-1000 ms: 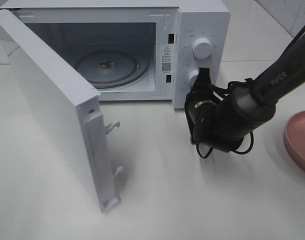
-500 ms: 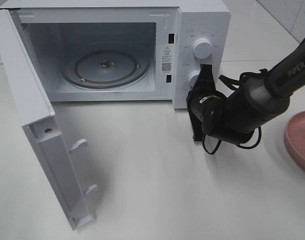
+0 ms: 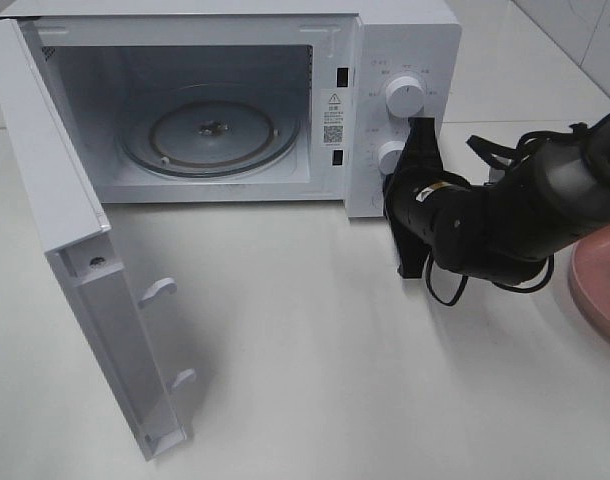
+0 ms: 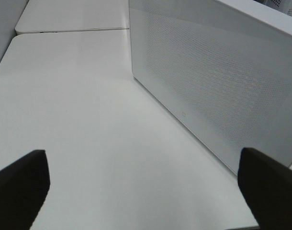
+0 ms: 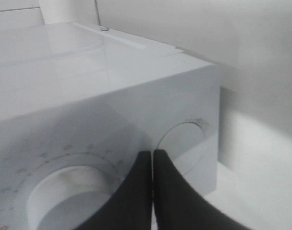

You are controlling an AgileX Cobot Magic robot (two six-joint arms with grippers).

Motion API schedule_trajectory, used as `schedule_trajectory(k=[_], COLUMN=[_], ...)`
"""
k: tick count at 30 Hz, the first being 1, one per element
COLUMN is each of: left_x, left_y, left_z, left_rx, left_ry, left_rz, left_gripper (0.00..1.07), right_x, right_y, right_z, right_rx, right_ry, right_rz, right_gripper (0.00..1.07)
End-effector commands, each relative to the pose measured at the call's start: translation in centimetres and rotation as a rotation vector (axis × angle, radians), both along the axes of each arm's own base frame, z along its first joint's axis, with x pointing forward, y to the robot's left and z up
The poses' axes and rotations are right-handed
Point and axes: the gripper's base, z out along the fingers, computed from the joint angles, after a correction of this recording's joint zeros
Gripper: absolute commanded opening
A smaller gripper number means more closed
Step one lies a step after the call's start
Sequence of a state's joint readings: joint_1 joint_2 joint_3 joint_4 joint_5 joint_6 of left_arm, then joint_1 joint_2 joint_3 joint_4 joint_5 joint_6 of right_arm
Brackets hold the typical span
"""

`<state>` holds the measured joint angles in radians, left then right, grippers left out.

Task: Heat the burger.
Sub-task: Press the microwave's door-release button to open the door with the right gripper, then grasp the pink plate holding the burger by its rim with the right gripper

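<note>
1. Right gripper (image 3: 421, 128) first: both fingers are pressed flat together with nothing between them. The tips sit just beside the lower knob (image 3: 390, 157) on the microwave (image 3: 400, 40) control panel. I can't tell if they're actually touching it.
2. What just changed: a second ago the door (image 3: 75, 230) was only partway out and covered part of the opening. Now it's swung wide to about 9 o'clock of the oven, latch hooks facing the room.
3. Also, the right arm has barely moved, so its gripper is still in front of the lower part of the panel.
4. My read is that the opening step is done. The cavity is fully exposed and the glass turntable (image 3: 210, 130) is bare and ready for loading.
5. Left gripper (image 4: 143, 167) has its fingers spread wide with nothing in them. It's hanging over the table (image 3: 315, 380) around the back side of that door, at roughly 9 o'clock, out of the overhead shot. It doesn't look involved yet.
6. Burger: honestly can't see it anywhere. There's a pink plate (image 3: 600, 290) cut off by the frame edge at 3 o'clock, so I'd guess it's over there, but that's a guess.
7. So the next job is probably fetching the food from that side and getting it onto the turntable. After that the door needs shutting and a knob turned.
</note>
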<state>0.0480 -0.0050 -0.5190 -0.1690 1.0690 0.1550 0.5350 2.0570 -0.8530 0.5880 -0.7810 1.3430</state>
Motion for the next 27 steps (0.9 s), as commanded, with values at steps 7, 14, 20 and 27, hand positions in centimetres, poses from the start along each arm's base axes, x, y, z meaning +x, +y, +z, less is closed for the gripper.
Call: schedule_trajectory(k=[7, 14, 20, 27], left_x=[-0.3, -0.3, -0.3, -0.3], left_y=[-0.1, -0.1, -0.1, -0.1], left_z=[-0.1, -0.1, -0.1, -0.1], left_rx=[-0.008, -0.008, -0.008, -0.008], left_ry=[-0.011, -0.011, -0.011, -0.011], left_rz=[0.000, 0.000, 0.000, 0.000], left_gripper=[1.00, 1.00, 1.00, 1.00], right_x=[-1.1, -3.0, -3.7, -4.7], right_y=[-0.2, -0.6, -0.5, -0.4], right_z=[1.0, 1.7, 2.4, 3.2], right_rx=[-0.042, -0.149, -0.231, -0.376], right_ry=[0.022, 0.109, 0.167, 0.210], right_rz=[0.087, 0.210, 0.317, 0.490], right_gripper=[0.00, 0.01, 0.02, 0.03])
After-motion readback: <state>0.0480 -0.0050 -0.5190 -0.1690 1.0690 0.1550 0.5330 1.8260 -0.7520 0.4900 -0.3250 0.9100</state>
